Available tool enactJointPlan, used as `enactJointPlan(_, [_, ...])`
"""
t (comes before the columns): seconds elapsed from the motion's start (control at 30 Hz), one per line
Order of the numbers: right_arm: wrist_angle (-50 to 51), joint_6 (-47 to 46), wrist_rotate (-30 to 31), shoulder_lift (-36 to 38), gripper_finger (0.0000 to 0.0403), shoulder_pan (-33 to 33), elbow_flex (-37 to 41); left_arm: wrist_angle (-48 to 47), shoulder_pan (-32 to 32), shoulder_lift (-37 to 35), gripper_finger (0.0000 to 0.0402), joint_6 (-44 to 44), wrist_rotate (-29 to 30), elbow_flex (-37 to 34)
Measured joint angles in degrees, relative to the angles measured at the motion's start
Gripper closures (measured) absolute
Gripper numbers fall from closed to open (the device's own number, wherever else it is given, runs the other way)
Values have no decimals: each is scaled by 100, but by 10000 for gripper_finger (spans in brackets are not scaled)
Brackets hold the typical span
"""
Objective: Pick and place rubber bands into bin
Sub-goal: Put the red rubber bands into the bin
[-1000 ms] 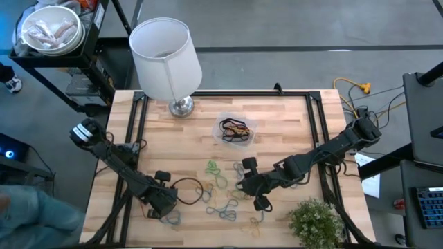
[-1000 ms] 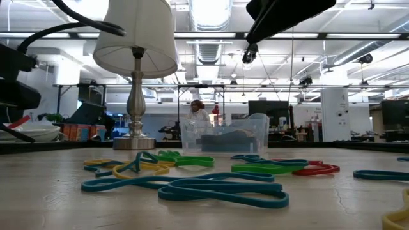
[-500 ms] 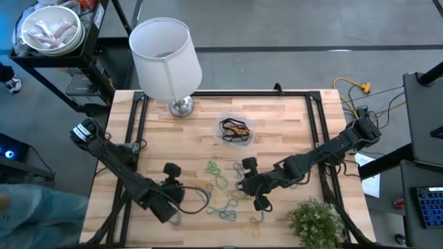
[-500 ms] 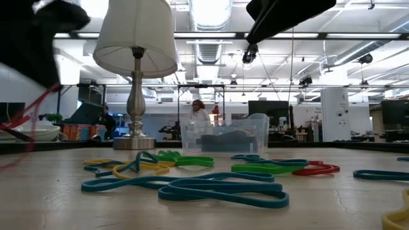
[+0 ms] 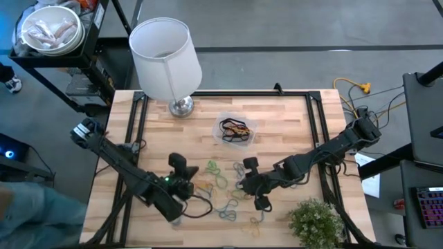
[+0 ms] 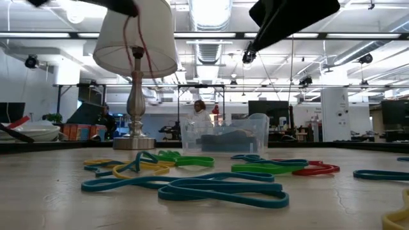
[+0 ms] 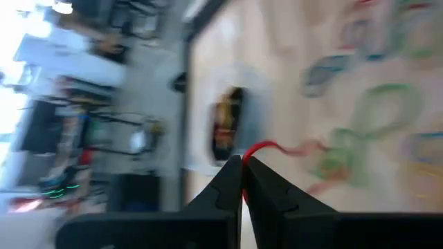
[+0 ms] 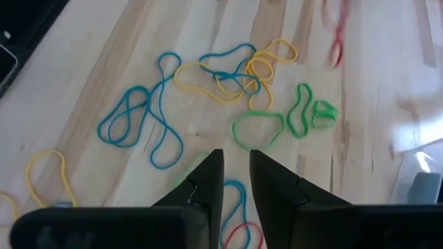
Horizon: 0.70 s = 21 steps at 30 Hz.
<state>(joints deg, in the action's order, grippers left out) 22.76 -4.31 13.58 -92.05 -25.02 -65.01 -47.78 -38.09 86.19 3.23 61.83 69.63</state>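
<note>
Several rubber bands [image 5: 220,181] in blue, green and yellow lie loose on the wooden table [image 5: 291,117], spread before the low view [image 6: 192,186] and under the right wrist view [image 8: 228,69]. The clear bin [image 5: 236,130], standing at the table's middle back, holds dark and orange bands. My left gripper [image 5: 188,185] is raised over the near left part of the pile, shut on a red rubber band [image 7: 266,148]. My right gripper [image 8: 236,173] hovers over the pile's right side with a narrow gap between its fingers and nothing in it. My left gripper pinches the red rubber band between its two fingertips, at one end of the loop [image 7: 250,153]. The fingers slant down toward the bin [image 7: 232,124]. The band hangs slack below them [image 6: 137,48], lifted clear of the table.
A lamp with a white shade [image 5: 166,52] stands at the back left, its metal base [image 5: 181,106] on the table. A small green plant [image 5: 315,221] sits at the near right corner. A white bowl [image 5: 48,31] rests on a cart beyond the table.
My left gripper has risen from the table and moved toward the right and the bin, tipping up from pointing steeply down to a shallow slant. It stays shut, and the red band has come up with it, now hanging clear of the table.
</note>
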Motion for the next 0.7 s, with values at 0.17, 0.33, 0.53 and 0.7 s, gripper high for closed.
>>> enactJointPlan(0.17, [205,-240,68,16,339,0,0,590,598,-4,401,-919,230,63])
enactJointPlan(0.33, [698,-721,326,85,341,0,0,1642,1376,-4,401,-2048,-65,57])
enactJointPlan(0.53, [1725,-1591,963,91,342,-26,0,2921,2373,-4,401,-3137,-1178,52])
enactJointPlan(0.7, [2365,-2212,1239,92,344,-26,0,3714,3120,-7,401,-3525,-2135,50])
